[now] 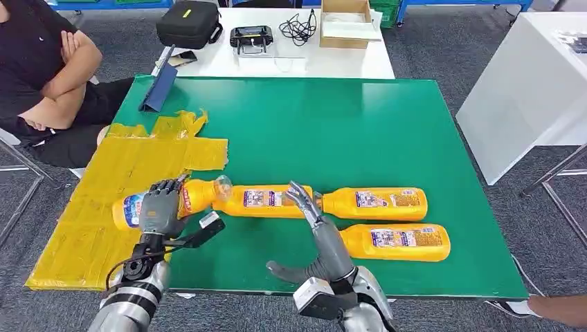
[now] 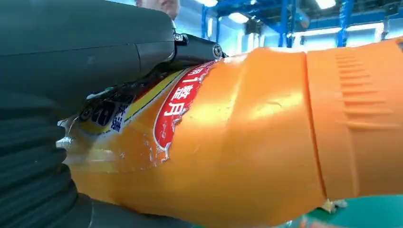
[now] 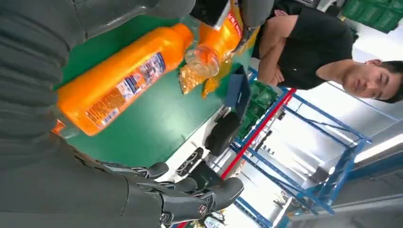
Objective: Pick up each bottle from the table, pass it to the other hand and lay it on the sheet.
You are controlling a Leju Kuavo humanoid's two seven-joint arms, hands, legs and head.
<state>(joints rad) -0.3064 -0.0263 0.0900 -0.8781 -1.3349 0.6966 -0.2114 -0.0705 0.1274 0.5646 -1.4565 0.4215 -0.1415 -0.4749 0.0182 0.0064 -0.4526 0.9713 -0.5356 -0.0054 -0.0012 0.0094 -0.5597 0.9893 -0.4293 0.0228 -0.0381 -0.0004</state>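
Bottles of orange plastic lie on their sides on the green tabletop, three besides the one held in the left hand. The left hand wraps its dark fingers over the body of the held bottle, gripping it by the labelled part; in the left wrist view the thumb and fingers press against the red and yellow label of this bottle. That bottle's base end lies over the edge of the yellow sheet, which spreads away from the left hand on its outer side, while its clear cap points toward the right hand.

The right hand is empty, its fingers stretched out and apart above the tabletop. Its fingertips reach over the gap between two lying bottles: the second bottle lies between the two hands, nearly touching the held bottle's cap, and the third bottle lies just beyond the right hand on its outer side. The fourth bottle lies beside the right forearm, nearer the robot than the third.

A seated person with folded arms is beyond the left hand, past the sheet. A tablet leans at the tabletop's far edge.
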